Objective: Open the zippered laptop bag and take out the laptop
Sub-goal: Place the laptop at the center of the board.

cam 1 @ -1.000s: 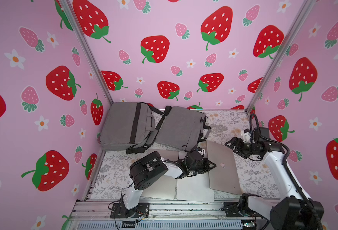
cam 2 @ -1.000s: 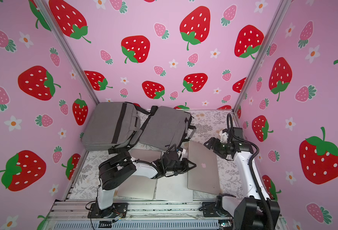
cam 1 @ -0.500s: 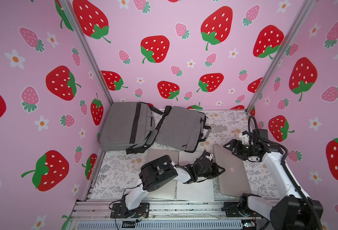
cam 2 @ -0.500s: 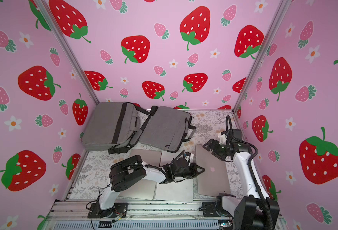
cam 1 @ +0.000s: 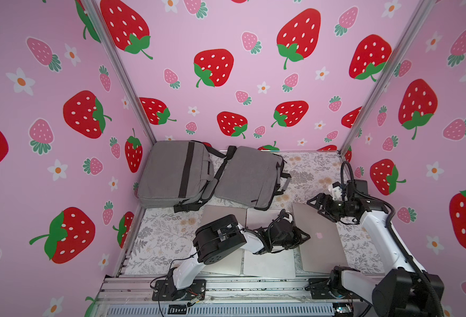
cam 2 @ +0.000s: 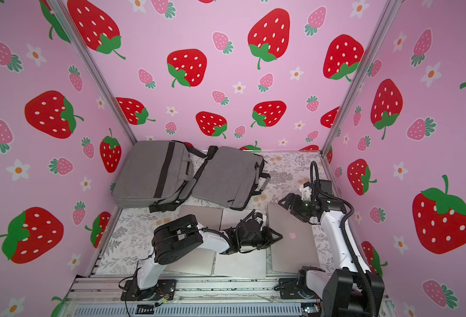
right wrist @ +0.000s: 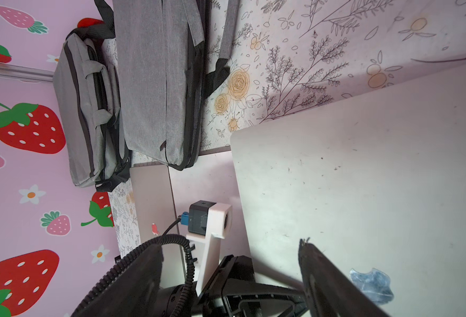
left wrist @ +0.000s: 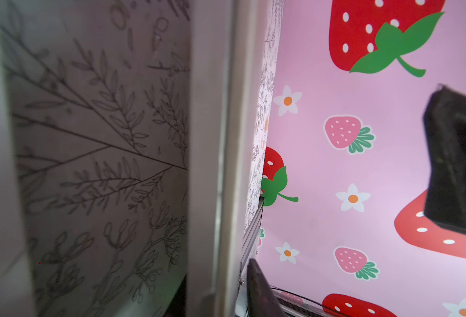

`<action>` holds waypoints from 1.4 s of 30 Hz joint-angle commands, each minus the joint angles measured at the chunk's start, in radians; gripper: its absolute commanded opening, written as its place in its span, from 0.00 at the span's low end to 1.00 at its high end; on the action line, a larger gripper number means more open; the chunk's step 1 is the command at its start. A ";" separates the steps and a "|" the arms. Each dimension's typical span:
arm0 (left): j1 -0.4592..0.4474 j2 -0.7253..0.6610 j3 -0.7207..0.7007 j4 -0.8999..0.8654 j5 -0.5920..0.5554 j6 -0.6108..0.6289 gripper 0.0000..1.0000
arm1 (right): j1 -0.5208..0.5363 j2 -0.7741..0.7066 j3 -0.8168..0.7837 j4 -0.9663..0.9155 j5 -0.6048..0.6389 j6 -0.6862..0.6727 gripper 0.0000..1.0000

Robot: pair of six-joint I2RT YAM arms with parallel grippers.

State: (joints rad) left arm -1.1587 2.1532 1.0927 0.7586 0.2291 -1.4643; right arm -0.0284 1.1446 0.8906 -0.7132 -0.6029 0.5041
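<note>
Two grey zippered laptop bags [cam 1: 177, 173] [cam 1: 249, 175] lie side by side at the back of the table, seen in both top views and in the right wrist view [right wrist: 155, 82]. A silver laptop [cam 1: 325, 252] with a logo lies out of the bags at the front right. My left gripper [cam 1: 306, 238] straddles its left edge [left wrist: 212, 137], jaws a little apart, a sliver of gap at one finger [left wrist: 259, 291]. My right gripper [cam 1: 315, 206] hangs open over the laptop's far corner [right wrist: 363, 178], nothing between its fingers [right wrist: 322, 274].
Two more closed silver laptops [cam 1: 218, 212] [cam 1: 262, 216] lie at the front, partly under my left arm. Pink strawberry walls close in three sides. An aluminium rail [cam 1: 240, 288] runs along the front edge.
The logo laptop has moved right and come down from a tilt to nearly flat. The left gripper travelled with it and its jaws have loosened. The right arm has barely moved.
</note>
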 commanded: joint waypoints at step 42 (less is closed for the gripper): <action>0.054 -0.028 0.201 -0.397 0.173 0.176 0.25 | -0.035 0.005 -0.061 0.046 -0.048 -0.031 0.82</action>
State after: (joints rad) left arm -1.0992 2.1178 1.2522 0.3180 0.3962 -1.2839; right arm -0.0563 1.1446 0.8413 -0.6731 -0.6247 0.4957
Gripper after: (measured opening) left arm 0.250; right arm 0.820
